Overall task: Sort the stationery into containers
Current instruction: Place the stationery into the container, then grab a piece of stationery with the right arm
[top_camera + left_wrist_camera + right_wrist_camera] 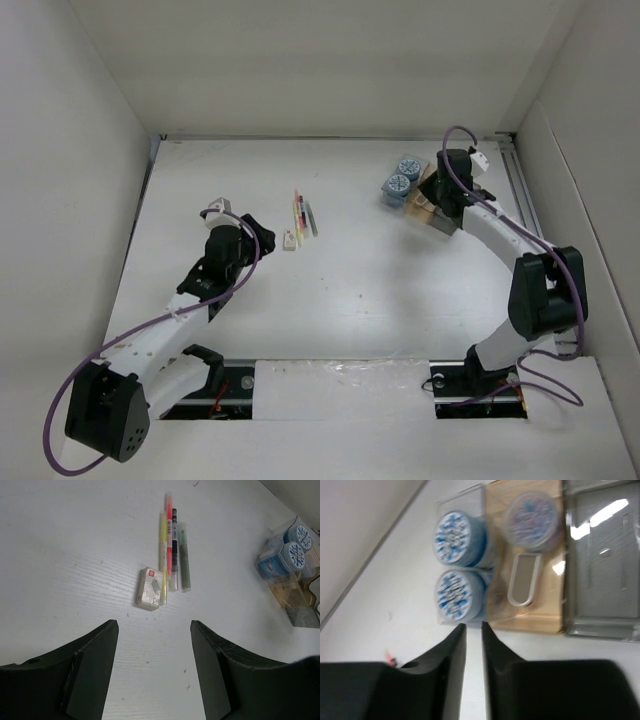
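White table point(350, 290); thin sticks point(171, 542) side by side, pale box point(150, 588) alongside; compartment tray point(291, 596) far right

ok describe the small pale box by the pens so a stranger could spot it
On the white table, look near the middle for the row of thin pens, left of the tray of containers. The small pale box lies at their near end, on the left beside the yellow pen. It alone is short and blocky, with a red mark on top.

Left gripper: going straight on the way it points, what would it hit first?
Probably the small pale box, lying just ahead of the left gripper beside the coloured sticks; height is unclear.
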Robot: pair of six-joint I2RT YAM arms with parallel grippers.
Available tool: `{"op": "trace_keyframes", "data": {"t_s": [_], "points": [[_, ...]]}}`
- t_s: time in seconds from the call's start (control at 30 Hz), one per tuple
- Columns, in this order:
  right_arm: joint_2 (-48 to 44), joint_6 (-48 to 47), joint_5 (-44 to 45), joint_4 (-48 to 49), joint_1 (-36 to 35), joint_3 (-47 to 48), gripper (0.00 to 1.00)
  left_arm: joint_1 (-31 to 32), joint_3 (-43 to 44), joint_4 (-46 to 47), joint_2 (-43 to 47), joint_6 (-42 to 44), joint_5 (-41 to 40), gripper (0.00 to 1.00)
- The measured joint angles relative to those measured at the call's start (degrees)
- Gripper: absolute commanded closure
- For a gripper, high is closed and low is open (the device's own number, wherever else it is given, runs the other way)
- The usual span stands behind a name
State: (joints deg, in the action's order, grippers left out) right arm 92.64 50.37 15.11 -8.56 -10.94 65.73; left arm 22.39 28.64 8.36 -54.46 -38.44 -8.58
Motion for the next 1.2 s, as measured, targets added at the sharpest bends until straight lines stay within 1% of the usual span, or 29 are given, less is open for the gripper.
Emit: {"op": "trace_keyframes", "data": {"t_s": [0.03, 0.1, 0.17, 0.23, 0.33, 0.4, 0.47, 0.5, 0.53, 0.57, 0.67, 0.83, 0.93, 0.97, 1.2], "points": [[-0.98, -0.11, 0.17, 0.07, -1.18, 0.00, 0.88, 0.00, 0.00, 0.00, 0.09, 0.02, 0.00, 0.43], [-2.80, -1.14, 0.26, 0.35, -4.92, 0.00, 0.96, 0.00, 0.00, -0.02, 0.70, 0.02, -0.09, 0.43], [-3.28, -1.68, 0.04, 1.03, -9.09, 0.00, 0.96, 0.00, 0.00, -0.02, 1.90, 0.02, -0.31, 0.43], [-2.78, -2.49, -0.61, 1.84, -15.26, 0.04, 0.96, 0.00, 0.00, -0.11, 3.78, 0.02, -1.16, 0.43], [1.14, -2.89, -1.70, 2.86, -25.07, 1.25, 0.94, 0.00, 0.00, -0.17, 7.04, 0.00, -2.84, 0.43], [5.20, -2.91, -1.95, 2.99, -30.45, 2.99, 0.84, 0.00, 0.00, -0.39, 9.44, 0.00, -4.09, 0.43], [9.62, -2.78, -2.08, 3.04, -34.64, 5.03, 0.71, 0.00, -0.02, -0.52, 11.52, 0.00, -5.09, 0.42], [11.61, -2.71, -2.05, 2.91, -36.17, 5.95, 0.57, 0.00, -0.02, -0.50, 12.46, -0.02, -5.49, 0.42], [13.46, -2.56, -2.03, 2.67, -37.42, 6.95, 0.51, 0.00, -0.02, -0.48, 13.11, -0.02, -5.77, 0.42], [15.19, -2.43, -1.97, 2.51, -38.42, 7.93, 0.49, 0.00, -0.02, -0.50, 13.60, -0.07, -6.10, 0.42], [19.43, -2.40, -1.25, 1.14, -40.28, 11.65, 0.49, 0.00, -0.04, -0.52, 13.94, -0.15, -6.51, 0.42], [25.27, -2.34, 1.36, -0.76, -41.38, 19.39, 0.58, 0.00, -0.13, -1.09, 13.94, -0.17, -6.51, 0.42], [28.46, -2.40, 2.75, -1.66, -41.38, 23.63, 0.58, 0.00, -0.15, -1.46, 14.53, -0.17, -6.51, 0.42], [29.31, -2.40, 3.32, -2.25, -41.38, 24.70, 0.56, 0.00, -0.17, -1.62, 15.04, -0.17, -6.51, 0.42], [33.40, -2.43, 7.28, -6.67, -41.33, 30.10, 0.54, 0.00, -0.92, -1.79, 18.32, -0.17, -6.49, 0.42]]}}
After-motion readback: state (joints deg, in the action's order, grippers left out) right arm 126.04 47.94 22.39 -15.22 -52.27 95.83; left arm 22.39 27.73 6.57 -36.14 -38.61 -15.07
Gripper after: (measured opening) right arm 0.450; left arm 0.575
